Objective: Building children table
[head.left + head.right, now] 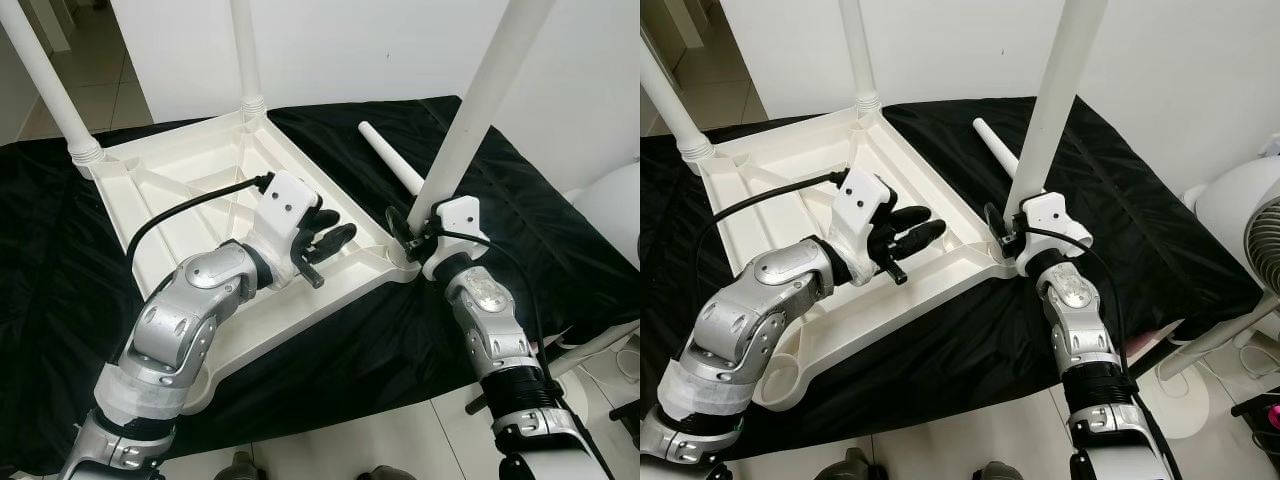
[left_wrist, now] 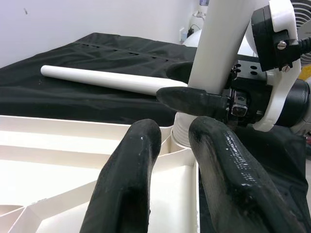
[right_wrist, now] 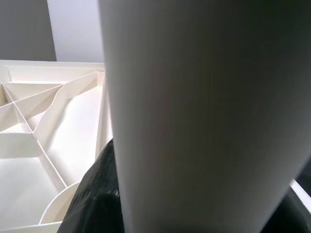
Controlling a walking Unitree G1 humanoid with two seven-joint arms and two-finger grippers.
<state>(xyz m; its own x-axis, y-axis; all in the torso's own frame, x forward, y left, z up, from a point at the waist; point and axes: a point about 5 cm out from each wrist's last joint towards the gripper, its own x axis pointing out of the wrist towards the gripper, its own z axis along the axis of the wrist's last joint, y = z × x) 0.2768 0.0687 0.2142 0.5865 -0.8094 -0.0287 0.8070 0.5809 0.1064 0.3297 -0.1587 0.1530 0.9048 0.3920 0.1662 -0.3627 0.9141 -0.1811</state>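
Observation:
A white children's table top (image 1: 180, 170) lies upside down on a black cloth. Two white legs (image 1: 55, 95) (image 1: 245, 50) stand upright in its far corners. A third white leg (image 1: 480, 100) stands tilted at the near right corner, and my right gripper (image 1: 412, 228) is shut on its lower end just above the corner socket. Another white leg (image 1: 388, 157) lies loose on the cloth behind that corner. My left gripper (image 1: 330, 232) hovers over the inside of the table top near the right rim, pointing at the held leg (image 2: 218, 43); its fingers (image 2: 131, 165) stand slightly open with nothing between them.
The black cloth (image 1: 520, 220) covers a low platform whose front edge drops to a tiled floor. A white wall stands behind. A white fan (image 1: 1255, 235) stands close on the right, with white bars near the floor beside it.

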